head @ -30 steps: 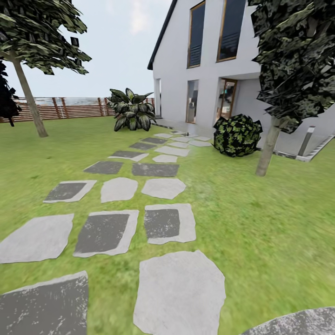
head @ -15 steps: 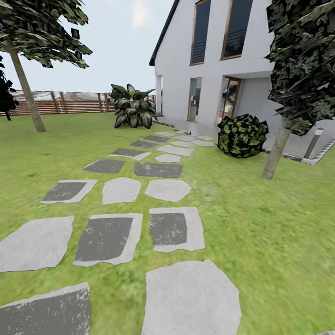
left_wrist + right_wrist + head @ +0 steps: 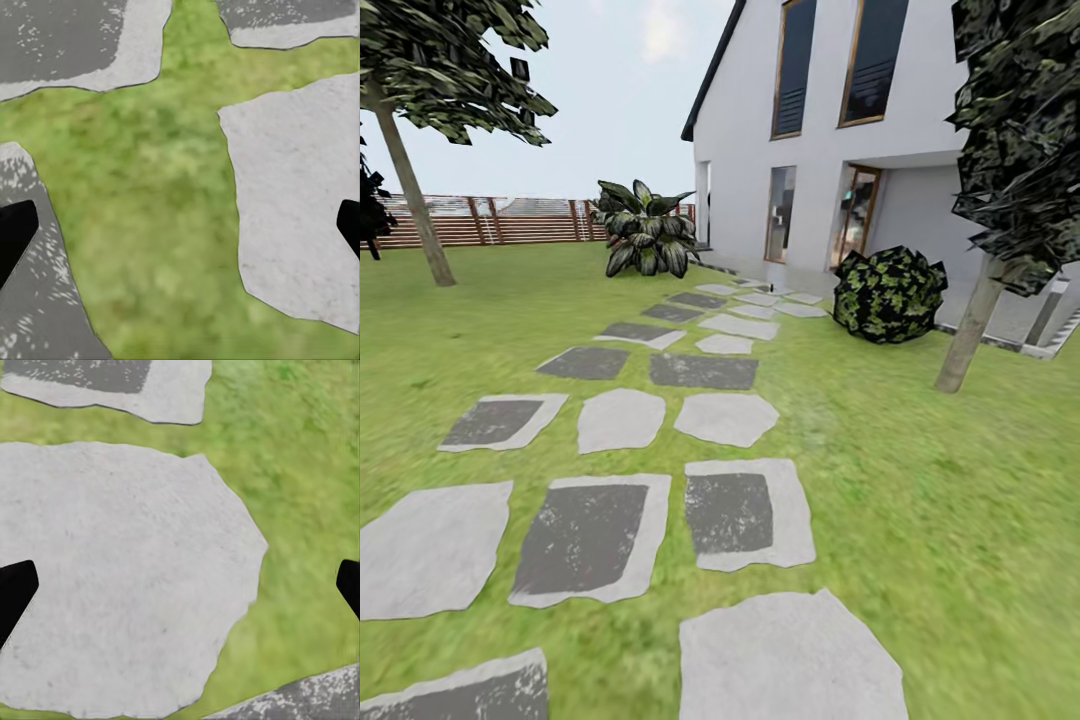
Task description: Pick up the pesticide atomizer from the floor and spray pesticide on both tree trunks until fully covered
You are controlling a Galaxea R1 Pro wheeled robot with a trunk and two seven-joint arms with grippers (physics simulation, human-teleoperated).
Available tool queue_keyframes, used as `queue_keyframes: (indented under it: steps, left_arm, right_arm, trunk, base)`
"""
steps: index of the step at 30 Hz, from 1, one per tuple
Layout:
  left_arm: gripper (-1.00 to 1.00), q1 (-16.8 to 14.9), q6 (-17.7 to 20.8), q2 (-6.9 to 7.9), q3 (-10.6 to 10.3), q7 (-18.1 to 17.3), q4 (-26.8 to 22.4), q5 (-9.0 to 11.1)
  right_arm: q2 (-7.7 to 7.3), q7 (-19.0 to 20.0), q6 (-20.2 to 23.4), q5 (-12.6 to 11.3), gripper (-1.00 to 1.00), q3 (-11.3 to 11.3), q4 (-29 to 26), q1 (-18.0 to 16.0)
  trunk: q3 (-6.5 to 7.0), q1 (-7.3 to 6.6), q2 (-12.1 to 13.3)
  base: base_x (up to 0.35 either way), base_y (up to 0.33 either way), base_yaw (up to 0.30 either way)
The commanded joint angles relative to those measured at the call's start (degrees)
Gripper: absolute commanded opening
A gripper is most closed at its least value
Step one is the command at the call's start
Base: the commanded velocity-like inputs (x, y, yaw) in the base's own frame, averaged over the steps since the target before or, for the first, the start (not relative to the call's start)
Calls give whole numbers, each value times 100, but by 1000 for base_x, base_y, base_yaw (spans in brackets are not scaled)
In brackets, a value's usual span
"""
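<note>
The pesticide atomizer is likely the tiny dark thing far ahead on the path near the house. Two trees stand on the lawn of the garden in the head view. One has a slim leaning trunk (image 3: 415,205) at the far left by the fence. The other has its trunk (image 3: 970,330) at the right, near the house. My left gripper (image 3: 180,232) is open, its black fingertips (image 3: 15,236) wide apart over grass and stepping stones. Nothing lies between the fingers of my right gripper (image 3: 180,592), which hangs open over a pale stone (image 3: 112,577).
A path of grey stepping stones (image 3: 725,510) runs ahead to the white house (image 3: 810,130). A round dark bush (image 3: 888,295) sits by the door and a broad-leaved plant (image 3: 645,230) at the house corner. A slatted wooden fence (image 3: 510,220) closes the back.
The whole head view has shifted: the stones have slid down and nearer and the house and right tree have drifted right, so the camera has moved forward along the path.
</note>
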Motion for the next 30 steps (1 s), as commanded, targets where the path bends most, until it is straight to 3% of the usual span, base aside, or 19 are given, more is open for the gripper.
queue_keyframes:
  steps: [1, 30]
  left_arm:
    - [100, -4, -18, -3, 29, 34, 6, -60]
    - [100, -4, -14, -3, 29, 36, -1, -60]
  right_arm:
    - [-4, -53, 0, 7, 100, 46, 2, -4]
    - [-4, -53, -3, 8, 100, 49, 2, -4]
  trunk:
    - [-6, 3, -2]
    - [-6, 3, -2]
  base:
    - [349, 18, 0]
    - [350, -42, 7]
